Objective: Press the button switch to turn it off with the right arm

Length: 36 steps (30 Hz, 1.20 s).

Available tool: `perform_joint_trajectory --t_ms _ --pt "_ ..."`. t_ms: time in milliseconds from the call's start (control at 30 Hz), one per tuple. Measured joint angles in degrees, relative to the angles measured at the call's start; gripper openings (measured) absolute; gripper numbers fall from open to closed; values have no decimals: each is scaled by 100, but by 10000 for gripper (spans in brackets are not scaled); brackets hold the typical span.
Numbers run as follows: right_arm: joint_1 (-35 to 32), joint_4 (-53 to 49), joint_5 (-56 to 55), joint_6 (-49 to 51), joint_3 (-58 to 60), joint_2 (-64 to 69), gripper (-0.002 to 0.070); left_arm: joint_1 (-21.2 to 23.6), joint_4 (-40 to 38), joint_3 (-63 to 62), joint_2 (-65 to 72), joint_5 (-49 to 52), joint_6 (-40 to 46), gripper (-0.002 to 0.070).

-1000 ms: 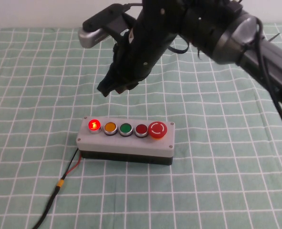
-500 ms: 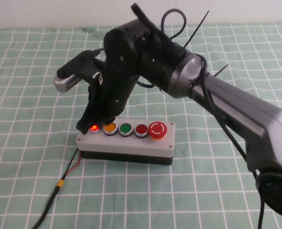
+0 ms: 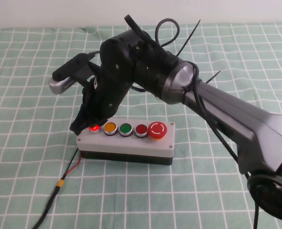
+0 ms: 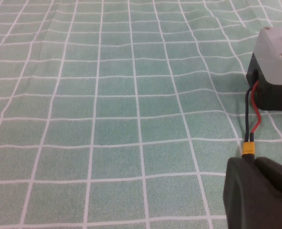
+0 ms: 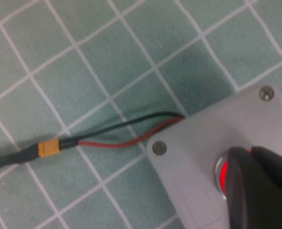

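Observation:
The button switch (image 3: 126, 143) is a light-grey box on a black base on the checked green cloth. Its row runs red lamp (image 3: 93, 128), yellow, green and red buttons, then the large red mushroom button (image 3: 157, 130). My right gripper (image 3: 86, 125) is shut, and its tip rests on the lamp at the box's left end. The lamp glows red. In the right wrist view the shut fingers (image 5: 249, 151) cover most of the lit lamp (image 5: 220, 171). My left gripper (image 4: 255, 164) is shut and low over the cloth, near the wire's yellow connector (image 4: 248, 149).
Red and black wires (image 3: 71, 164) leave the box's left end and run through a yellow connector (image 3: 60, 182) to a black cable reaching the front edge. The right arm's body and its loose cables (image 3: 179, 76) hang over the table behind the box.
My right arm has come down and to the left, from above and behind the box to its left end. Its tip now sits on the lamp, which still glows red.

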Motion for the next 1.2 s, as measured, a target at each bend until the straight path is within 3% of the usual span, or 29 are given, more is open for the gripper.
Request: perform_joint_trajectory --t_ms 467,700,1200 --pt "0 -43 250 -10 -599 -65 -16 0 0 0 0 0 0 -3" --pt "0 -160 450 -10 -1151 -1014 -16 0 0 0 0 0 0 -3" --pt "0 -1136 589 8 -985 -2956 -16 0 0 0 0 0 0 -3"
